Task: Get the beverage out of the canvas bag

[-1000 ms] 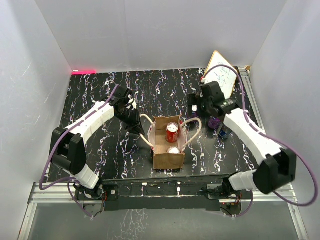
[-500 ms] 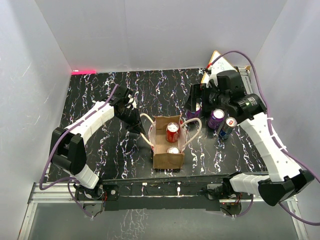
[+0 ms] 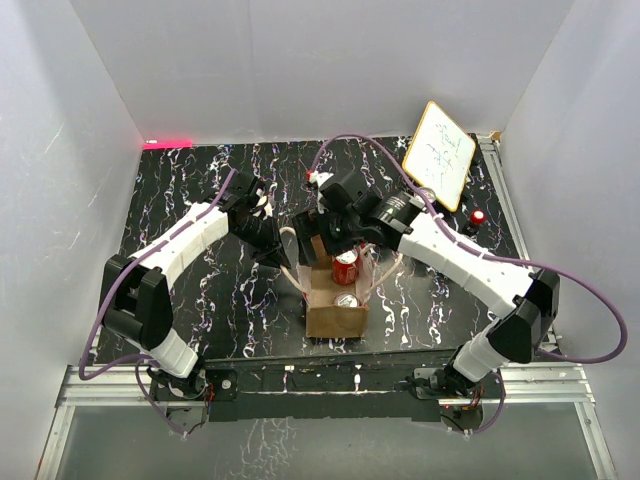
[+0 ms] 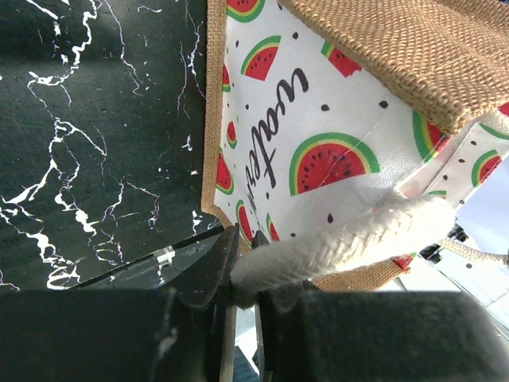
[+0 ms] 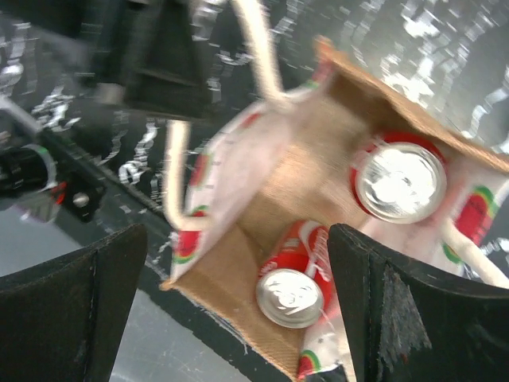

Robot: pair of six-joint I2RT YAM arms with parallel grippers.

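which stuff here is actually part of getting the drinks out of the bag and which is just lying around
Part of the job:
- canvas bag
- red can and second can, both inside it
- left gripper, shut on the bag's rope handle
- right gripper, open above the bag

Just lying about:
- whiteboard
- small red-topped thing, too small to identify

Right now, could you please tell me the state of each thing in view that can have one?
canvas bag: upright, mouth open.
bag handle: pinched between the jaws of the left gripper.
left gripper: shut on the handle.
right gripper: open, empty, above the bag's mouth.
far red can: standing inside the bag.
near red can: standing inside the bag.
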